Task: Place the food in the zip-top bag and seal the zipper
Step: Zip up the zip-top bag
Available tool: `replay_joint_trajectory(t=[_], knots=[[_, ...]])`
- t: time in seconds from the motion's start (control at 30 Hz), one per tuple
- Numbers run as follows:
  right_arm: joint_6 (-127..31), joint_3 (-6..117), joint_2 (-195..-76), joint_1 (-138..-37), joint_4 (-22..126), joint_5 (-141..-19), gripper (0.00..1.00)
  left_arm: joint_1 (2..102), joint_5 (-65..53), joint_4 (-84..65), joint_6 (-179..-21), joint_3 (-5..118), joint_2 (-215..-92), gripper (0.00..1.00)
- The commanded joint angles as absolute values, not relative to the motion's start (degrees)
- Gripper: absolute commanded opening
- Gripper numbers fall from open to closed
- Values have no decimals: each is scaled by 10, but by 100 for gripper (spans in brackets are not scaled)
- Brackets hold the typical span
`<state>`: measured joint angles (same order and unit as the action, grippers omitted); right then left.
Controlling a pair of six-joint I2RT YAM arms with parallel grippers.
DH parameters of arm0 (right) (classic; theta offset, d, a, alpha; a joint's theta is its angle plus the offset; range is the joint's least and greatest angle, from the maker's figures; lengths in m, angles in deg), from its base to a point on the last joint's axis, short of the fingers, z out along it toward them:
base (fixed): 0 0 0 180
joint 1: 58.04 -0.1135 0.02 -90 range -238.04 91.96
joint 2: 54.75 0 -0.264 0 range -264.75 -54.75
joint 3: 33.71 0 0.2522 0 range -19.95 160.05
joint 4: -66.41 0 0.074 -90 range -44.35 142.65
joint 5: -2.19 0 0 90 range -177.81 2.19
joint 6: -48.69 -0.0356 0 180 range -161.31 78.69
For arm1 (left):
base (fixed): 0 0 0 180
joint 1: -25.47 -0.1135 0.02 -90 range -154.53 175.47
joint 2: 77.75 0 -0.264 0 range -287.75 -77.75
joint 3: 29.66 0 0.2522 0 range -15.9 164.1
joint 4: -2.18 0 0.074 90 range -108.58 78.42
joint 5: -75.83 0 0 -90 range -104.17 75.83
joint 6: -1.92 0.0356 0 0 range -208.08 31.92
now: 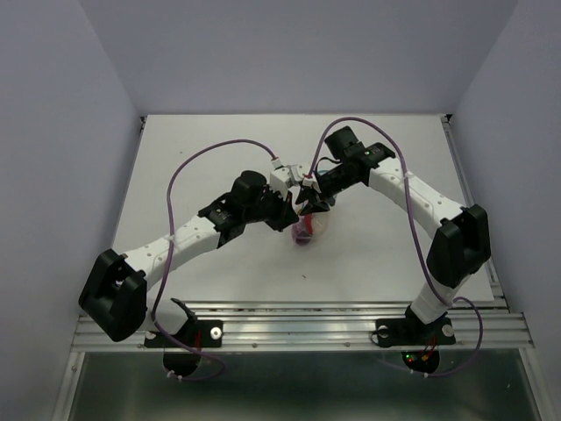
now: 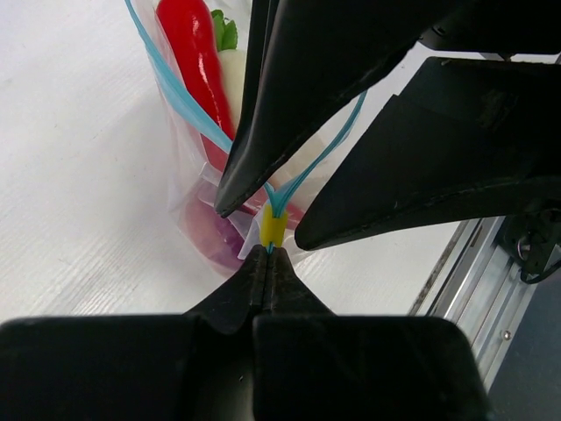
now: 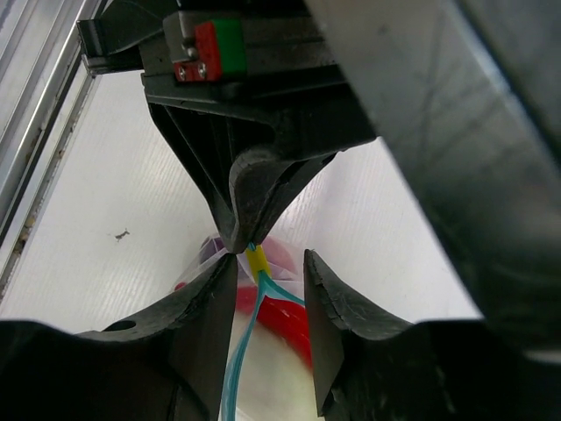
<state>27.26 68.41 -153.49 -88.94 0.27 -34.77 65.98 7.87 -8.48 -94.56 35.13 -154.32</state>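
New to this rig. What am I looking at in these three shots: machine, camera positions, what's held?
Two small robot arms are bolted at the near edge of a white table. The overhead picture looks down from behind them: left arm, right arm, meeting mid-table. The other two pictures come from a camera on each wrist, so each shows its own black jaws at the bottom and the other arm's at the top. Between them is a clear bag holding a red chili, a white radish and a purple onion. The left jaws are shut on the bag's end beside a yellow tab. The right jaws are open, straddling the blue zipper, whose two strips stand apart.
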Motion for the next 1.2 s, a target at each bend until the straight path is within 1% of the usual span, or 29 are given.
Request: replay_joint_trajectory(t=[0.0,0.13,0.27,0.53,0.77,1.17], knots=[[274,683,-1548,-898,1,-378,43,665,91,-51,-948,379,-1512,0],[275,679,-1552,-898,4,-378,43,665,95,-49,-952,379,-1505,0],[284,678,-1559,-903,-1,-381,47,665,93,-35,-960,369,-1495,0],[306,673,-1545,-903,-13,-381,46,665,86,-4,-972,347,-1469,0],[289,664,-1528,-903,5,-407,45,665,83,-2,-972,341,-1466,0],[298,631,-1486,-903,26,-410,46,665,92,24,-960,330,-1443,0]])
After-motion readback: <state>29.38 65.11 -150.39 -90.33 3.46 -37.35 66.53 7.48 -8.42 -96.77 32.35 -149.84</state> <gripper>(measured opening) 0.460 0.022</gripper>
